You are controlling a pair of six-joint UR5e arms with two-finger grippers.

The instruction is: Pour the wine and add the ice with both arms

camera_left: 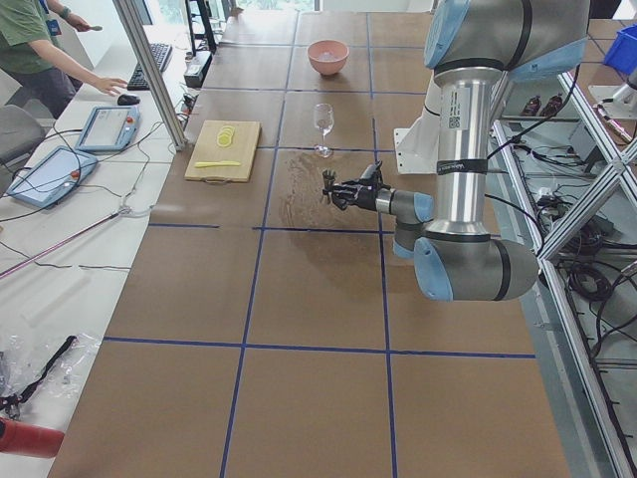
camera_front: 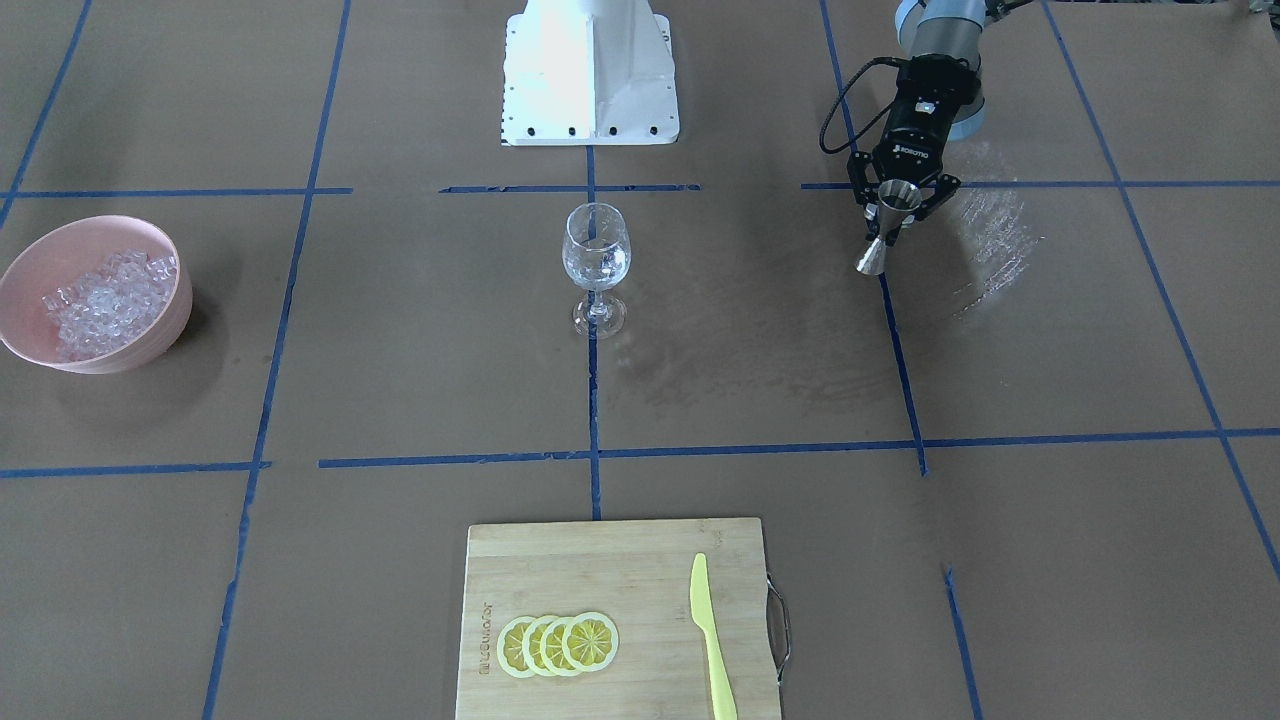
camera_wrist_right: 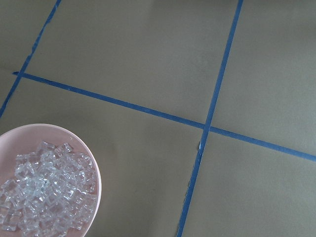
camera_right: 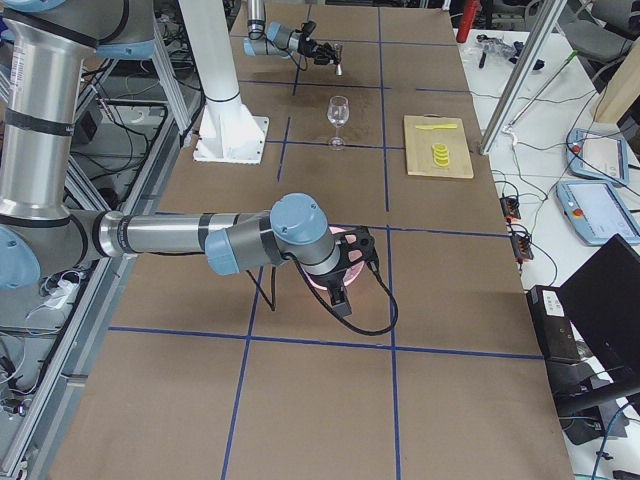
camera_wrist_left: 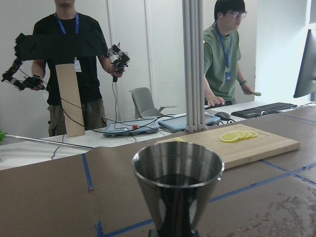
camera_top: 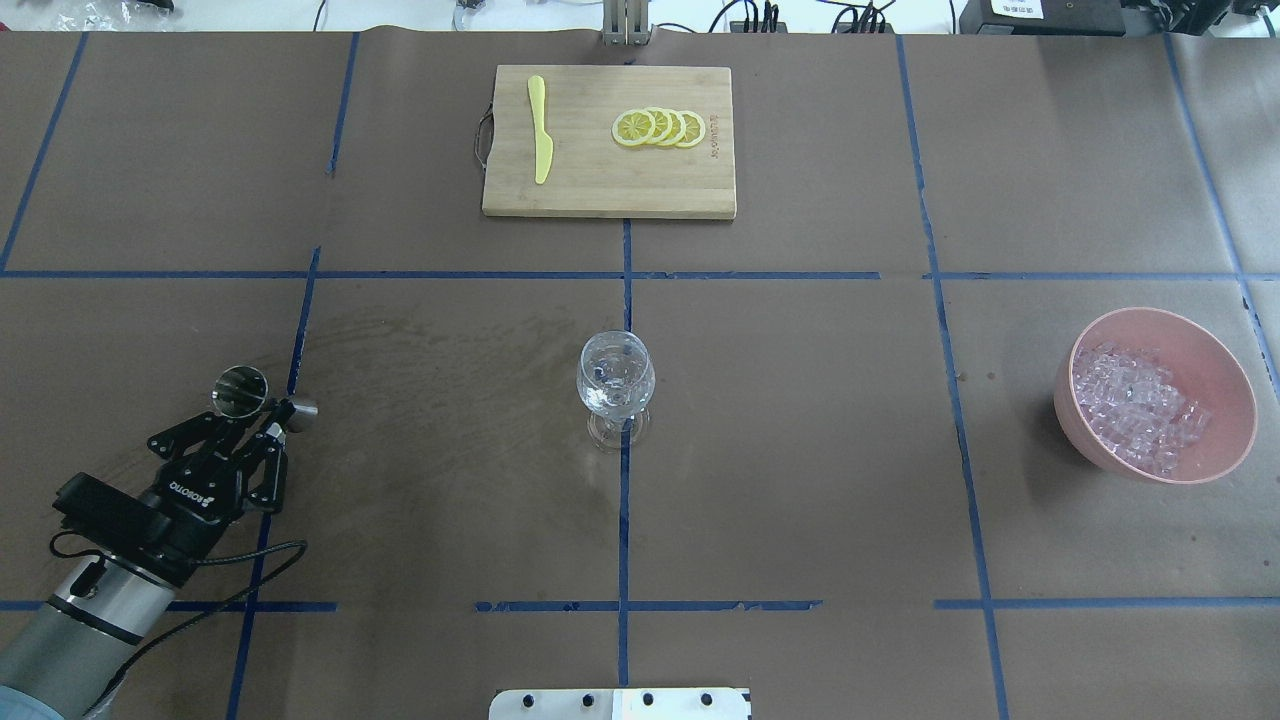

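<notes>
2 distances decide this for me. At the left, my left gripper [camera_top: 252, 418], clamped on the upright jigger [camera_top: 243, 390], sits well left of the wine glass [camera_top: 615, 385], so I judge the pour travels rightward. Far right, the ice [camera_top: 1135, 405] fills the pink bowl [camera_top: 1225, 375]. The right gripper [camera_right: 350, 258] hovers above it, and its fingers are apart.

A robotics lab: tape-gridded table [camera_top: 800, 450], aluminium framing [camera_left: 149, 70], operators [camera_wrist_left: 224, 54] beside a monitor [camera_wrist_left: 305, 64].

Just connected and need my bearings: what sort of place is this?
Likely a robotics lab set up for teleoperation: table gridded with blue tape, teach pendants beside it, an operator holding controllers.
</notes>
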